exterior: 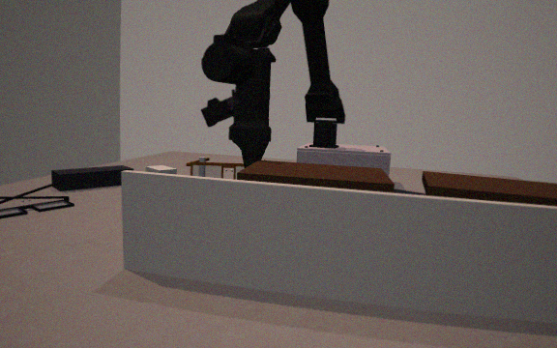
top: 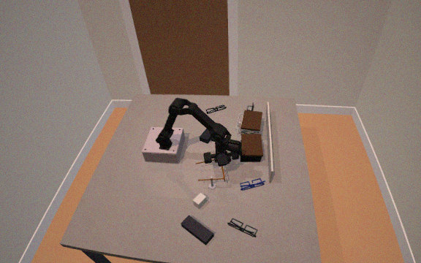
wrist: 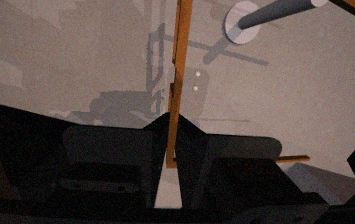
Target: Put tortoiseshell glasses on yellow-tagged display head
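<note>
The tortoiseshell glasses (top: 224,173) (exterior: 213,164) (wrist: 180,60) hang from my gripper (exterior: 253,163) (wrist: 171,117), shut on one end of their front. The lenses point down and both temples stretch out level, towards the robot's base side. A thin grey post (top: 212,181) (exterior: 202,167) (wrist: 278,13) on a round white foot (top: 212,187) stands close to the far temple. Whether they touch cannot be told. No display head or yellow tag can be made out for certain. In the top view the wrist hides the fingertips.
Two brown-topped dark boxes (top: 251,145) (top: 251,120) stand beside the wrist, before a long upright panel (top: 270,140) (exterior: 307,251). Blue glasses (top: 252,184), black glasses (top: 243,227) (exterior: 24,209), a white block (top: 199,199) (exterior: 161,169) and a dark case (top: 197,229) (exterior: 90,178) lie around.
</note>
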Robot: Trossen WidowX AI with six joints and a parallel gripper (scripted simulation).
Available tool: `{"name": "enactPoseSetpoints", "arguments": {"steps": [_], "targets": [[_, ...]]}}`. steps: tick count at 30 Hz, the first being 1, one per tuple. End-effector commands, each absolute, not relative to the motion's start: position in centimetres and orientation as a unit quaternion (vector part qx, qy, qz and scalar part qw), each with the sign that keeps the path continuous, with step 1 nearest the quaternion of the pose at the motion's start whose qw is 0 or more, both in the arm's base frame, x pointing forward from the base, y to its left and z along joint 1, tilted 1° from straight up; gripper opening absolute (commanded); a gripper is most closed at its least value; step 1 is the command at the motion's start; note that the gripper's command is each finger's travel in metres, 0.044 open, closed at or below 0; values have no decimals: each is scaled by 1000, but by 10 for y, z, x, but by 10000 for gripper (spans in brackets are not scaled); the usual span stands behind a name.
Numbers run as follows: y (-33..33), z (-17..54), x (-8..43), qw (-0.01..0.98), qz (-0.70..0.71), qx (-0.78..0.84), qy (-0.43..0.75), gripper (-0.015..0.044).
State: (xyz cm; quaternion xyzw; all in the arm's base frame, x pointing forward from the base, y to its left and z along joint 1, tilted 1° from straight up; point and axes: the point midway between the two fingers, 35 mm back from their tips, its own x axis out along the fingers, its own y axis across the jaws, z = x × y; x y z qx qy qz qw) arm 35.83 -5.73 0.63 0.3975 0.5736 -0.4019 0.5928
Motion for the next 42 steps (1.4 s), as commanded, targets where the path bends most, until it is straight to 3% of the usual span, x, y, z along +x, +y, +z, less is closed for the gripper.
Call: {"name": "enactPoseSetpoints", "arguments": {"steps": [1,34,42], "targets": [[-54,6,358,593,-402,398,572,0],[-54,6,360,593,-402,398,572,0],[-56,42,362,593,-402,398,572,0]]}}
